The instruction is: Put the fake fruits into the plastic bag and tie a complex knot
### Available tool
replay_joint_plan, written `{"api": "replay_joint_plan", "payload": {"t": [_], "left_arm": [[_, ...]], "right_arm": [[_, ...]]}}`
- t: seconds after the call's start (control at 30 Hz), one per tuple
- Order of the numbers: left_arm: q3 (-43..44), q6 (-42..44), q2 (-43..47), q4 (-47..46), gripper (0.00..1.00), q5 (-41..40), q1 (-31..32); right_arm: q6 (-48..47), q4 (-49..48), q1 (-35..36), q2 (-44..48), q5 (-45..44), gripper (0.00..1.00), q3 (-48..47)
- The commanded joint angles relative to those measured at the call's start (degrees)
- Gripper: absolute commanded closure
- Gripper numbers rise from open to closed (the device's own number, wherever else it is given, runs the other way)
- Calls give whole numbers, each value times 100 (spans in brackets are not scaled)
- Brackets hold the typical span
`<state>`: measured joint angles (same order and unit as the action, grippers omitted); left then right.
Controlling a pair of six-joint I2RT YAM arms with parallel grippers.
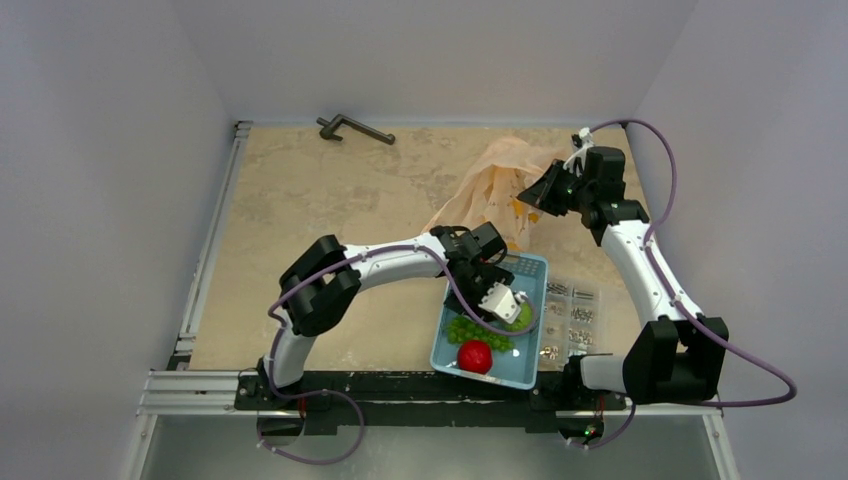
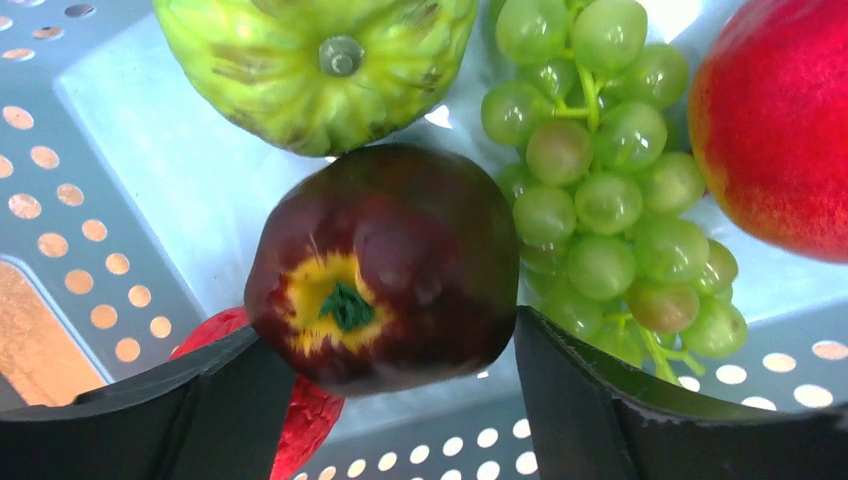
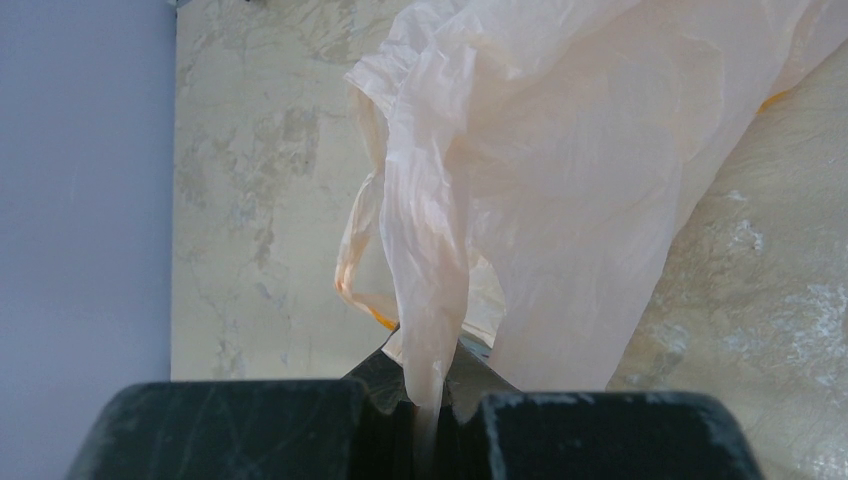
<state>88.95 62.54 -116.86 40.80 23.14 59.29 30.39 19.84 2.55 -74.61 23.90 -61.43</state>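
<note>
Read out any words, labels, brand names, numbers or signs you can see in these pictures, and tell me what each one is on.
No text can be read in any view.
plastic bag: darker orange marks, too blurred to make out as letters.
clear parts box: contents too small to tell whether anything is printed.
light-blue basket and maroon fruit: no label or sticker shows.

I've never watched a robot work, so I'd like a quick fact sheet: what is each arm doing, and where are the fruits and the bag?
left gripper: inside the blue basket, a finger against each side of the maroon fruit
right gripper: pinching an edge of the plastic bag, holding it up off the table
other fruit in basket: light-green fruit, grape bunch, red fruit, second red fruit
fruit in bag: none seen
knot: not tied
</note>
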Motion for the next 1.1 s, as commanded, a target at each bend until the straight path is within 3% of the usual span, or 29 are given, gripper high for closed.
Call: {"api": "replay_joint_plan", "payload": {"t": [0.0,0.07,0.13,0.27,0.43,0.6,0.67,0.8,1.07], "left_arm": [[60,-314,-6,-102,19,-3,30],[-110,-395,229,-217,14,314,22],[-231,-438,317,-244,17,549,24],[-134,-705,329,-79,48,756,9],[-240,-1699,890,-473,79,1604,-345],[-343,-3038,1546,-1234,86,2198,-946],[-338,-3683,1661,-1688,86,1773,-1098],[-41,-4551,1359,-2578,86,151,-1328],[1371,-4852,-55,-3256,88,-1563,-1418]], "right_arm": [[-68,-40,-26,5,205,100,-62],[-31,-65,-26,-21,232,100,-58],[11,-84,-26,-40,256,100,-41],[53,-102,-26,-16,264,100,6],[94,-120,-34,66,327,100,67],[231,-224,-50,56,497,100,73],[333,-280,-60,44,601,100,46],[588,-482,-100,90,841,100,25],[1121,-826,-188,-12,1780,100,-69]]}}
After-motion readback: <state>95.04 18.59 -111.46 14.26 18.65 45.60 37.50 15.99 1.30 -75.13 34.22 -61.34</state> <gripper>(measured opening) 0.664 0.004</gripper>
